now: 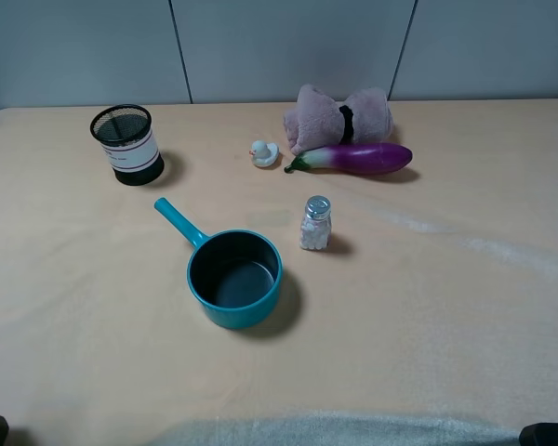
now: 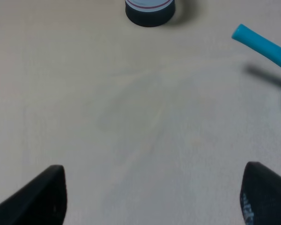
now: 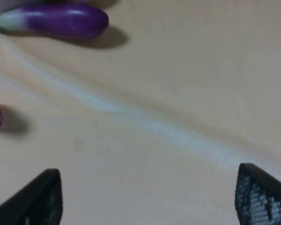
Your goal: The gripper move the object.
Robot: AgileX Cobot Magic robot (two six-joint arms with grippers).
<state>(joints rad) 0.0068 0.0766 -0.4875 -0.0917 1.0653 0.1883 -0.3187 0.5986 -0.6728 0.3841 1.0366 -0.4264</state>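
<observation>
The mauve-pink plush towel (image 1: 339,116), cinched by a black band, lies at the back of the table, just behind the purple eggplant (image 1: 353,158). My left gripper (image 2: 152,201) is open and empty over bare table, near the front left, far from the towel. My right gripper (image 3: 150,199) is open and empty over bare table at the front right. In the right wrist view the eggplant (image 3: 56,21) shows ahead of the gripper, and the towel is almost wholly out of view. In the exterior high view only dark bits of the arms show at the bottom corners.
A teal saucepan (image 1: 234,277) with its handle (image 2: 262,44) sits in the middle front. A glass shaker (image 1: 315,223) stands between it and the eggplant. A small white duck (image 1: 263,153) sits left of the eggplant. A black mesh cup (image 1: 126,144) stands back left.
</observation>
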